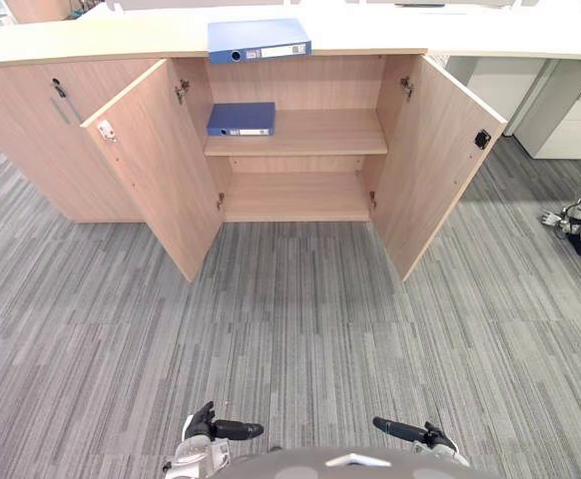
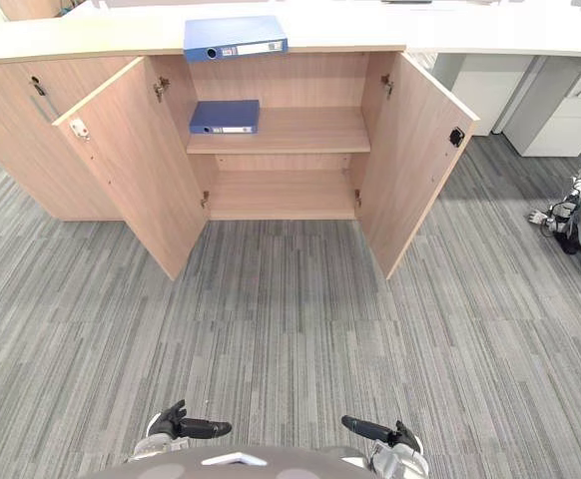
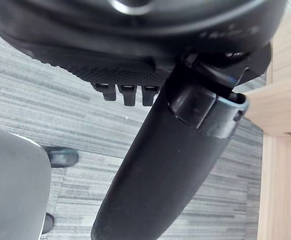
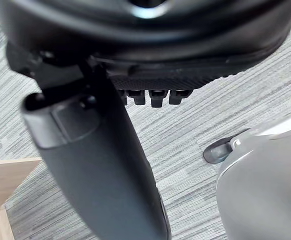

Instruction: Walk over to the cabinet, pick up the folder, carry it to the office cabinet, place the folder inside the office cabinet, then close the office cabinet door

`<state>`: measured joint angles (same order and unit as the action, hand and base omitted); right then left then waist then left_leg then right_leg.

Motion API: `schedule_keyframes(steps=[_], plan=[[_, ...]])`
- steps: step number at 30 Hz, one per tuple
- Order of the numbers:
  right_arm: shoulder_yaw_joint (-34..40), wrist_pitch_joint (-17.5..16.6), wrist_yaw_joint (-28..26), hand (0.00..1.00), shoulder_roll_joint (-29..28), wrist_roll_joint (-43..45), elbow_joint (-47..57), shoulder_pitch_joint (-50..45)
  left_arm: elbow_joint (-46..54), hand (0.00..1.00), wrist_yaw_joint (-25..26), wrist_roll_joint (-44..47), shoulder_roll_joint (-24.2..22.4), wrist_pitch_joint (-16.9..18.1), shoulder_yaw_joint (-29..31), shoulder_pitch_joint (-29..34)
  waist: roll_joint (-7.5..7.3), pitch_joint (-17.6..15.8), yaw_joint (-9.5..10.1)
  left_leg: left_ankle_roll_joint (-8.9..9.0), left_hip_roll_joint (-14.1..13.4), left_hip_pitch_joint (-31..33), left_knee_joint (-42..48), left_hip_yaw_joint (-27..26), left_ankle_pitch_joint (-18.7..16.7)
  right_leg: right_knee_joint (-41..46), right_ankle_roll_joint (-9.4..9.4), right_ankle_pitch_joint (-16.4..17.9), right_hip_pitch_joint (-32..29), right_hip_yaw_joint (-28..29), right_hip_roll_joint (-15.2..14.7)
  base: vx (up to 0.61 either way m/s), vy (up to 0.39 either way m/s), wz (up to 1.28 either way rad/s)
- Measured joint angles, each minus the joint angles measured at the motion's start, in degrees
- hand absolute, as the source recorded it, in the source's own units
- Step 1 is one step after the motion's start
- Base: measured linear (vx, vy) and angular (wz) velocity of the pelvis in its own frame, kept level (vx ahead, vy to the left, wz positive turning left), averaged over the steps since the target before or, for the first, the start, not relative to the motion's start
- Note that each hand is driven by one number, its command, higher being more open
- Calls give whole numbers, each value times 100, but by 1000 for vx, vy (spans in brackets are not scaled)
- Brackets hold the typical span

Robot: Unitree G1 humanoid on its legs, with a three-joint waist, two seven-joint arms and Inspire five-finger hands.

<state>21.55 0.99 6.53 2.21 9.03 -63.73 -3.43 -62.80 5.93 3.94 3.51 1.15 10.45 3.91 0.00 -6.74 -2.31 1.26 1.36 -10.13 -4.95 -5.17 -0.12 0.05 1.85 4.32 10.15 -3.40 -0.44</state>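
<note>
Two blue folders sit ahead of us, and we take the upper folder (image 1: 259, 38) to be the one to fetch. It lies flat on the pale top (image 1: 91, 42) of the cabinet (image 1: 300, 82), in the upper middle of the frame and a little left of centre. The shelf folder (image 1: 241, 117) rests just below it on the upper shelf, toward that shelf's left end. Both lie with their long sides running across the frame and their labelled spines turned toward us, so we judge a grasp would best come straight in over the spine edge. The left door (image 1: 156, 165) and right door (image 1: 435, 160) stand swung wide toward us, leaving the way in between them open. Our left hand (image 1: 219, 429) and right hand (image 1: 410, 433) show at the bottom edge of the frame, well apart from the cabinet across a broad stretch of grey carpet (image 1: 290, 319). Each hand is empty, its fingers loose and its thumb pointing inward toward the other. Either folder lies up-frame from us, closer to the left hand's line than to the right's, so we judge the left hand the nearer one. Walking forward comes before any reach.
</note>
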Motion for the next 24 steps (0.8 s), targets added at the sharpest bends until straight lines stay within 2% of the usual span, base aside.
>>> schedule_keyframes(steps=[4,7,10,12,14,15,16,17,18,19,21,24], plan=[[-1,2,0,100,-6,0,-1,2,8,100,-3,5,0,3,-1,0,-21,-13,3,-19,-5,41,-2,-46,-16,-42,-1,-1,-34,29,10,-11,-6,-4],[-1,1,1,100,-17,1,0,38,42,100,-8,29,-2,7,0,-1,-65,1,43,-130,-26,260,71,-178,-111,-57,4,7,-258,117,28,-23,-4,-20],[6,16,1,100,-42,4,0,95,140,100,-8,99,18,8,5,-15,-92,-28,89,-194,-59,673,625,-335,-455,13,36,44,-501,249,15,34,14,-25],[31,16,3,100,-66,4,2,122,181,100,-9,116,32,7,7,-35,-118,-73,105,-209,-89,799,981,-423,-735,342,56,243,-626,327,5,105,31,-26],[114,16,0,100,-67,8,4,136,187,100,-14,113,29,9,-4,-45,-100,-101,129,-243,-99,853,1321,-528,-1077,1540,348,769,-1104,245,-79,151,42,-29],[152,15,-2,100,-69,9,11,153,183,100,-14,112,30,10,-16,-55,-88,-106,132,-256,-94,826,1345,-556,-1124,1977,415,864,-1286,152,-120,186,77,-26],[212,13,-9,100,-85,14,62,168,159,100,-14,113,35,8,-55,-66,-76,-124,135,-264,-62,717,1348,-594,-1172,2899,483,934,-1677,-42,-234,208,111,-11],[219,4,-5,100,-102,18,114,177,158,100,-13,113,52,7,-60,-77,-125,-166,141,-315,16,522,1306,-606,-1206,3885,476,910,-2034,-213,-414,283,115,3],[226,-9,-6,100,-98,48,137,197,151,100,-5,120,51,4,-54,-101,-118,-251,130,-420,61,307,1258,-555,-1306,4648,328,1043,-2321,-407,-597,263,77,12],[213,-8,-9,100,-95,67,138,213,130,100,2,123,44,-5,-53,-111,-133,-265,127,-446,67,204,1234,-529,-1349,4839,240,1172,-2407,-466,-650,295,29,17],[196,-38,-24,100,-62,129,192,272,102,100,23,119,58,-3,-48,-125,-39,-302,87,-398,-106,-170,1032,-424,-1464,4887,91,1491,-2771,-752,-622,307,-19,23],[195,-101,-34,100,2,206,333,295,29,100,23,119,28,-4,-51,-171,138,-409,-17,-366,-461,-363,873,-203,-1495,4083,53,1440,-3202,-944,-391,326,-104,43]])
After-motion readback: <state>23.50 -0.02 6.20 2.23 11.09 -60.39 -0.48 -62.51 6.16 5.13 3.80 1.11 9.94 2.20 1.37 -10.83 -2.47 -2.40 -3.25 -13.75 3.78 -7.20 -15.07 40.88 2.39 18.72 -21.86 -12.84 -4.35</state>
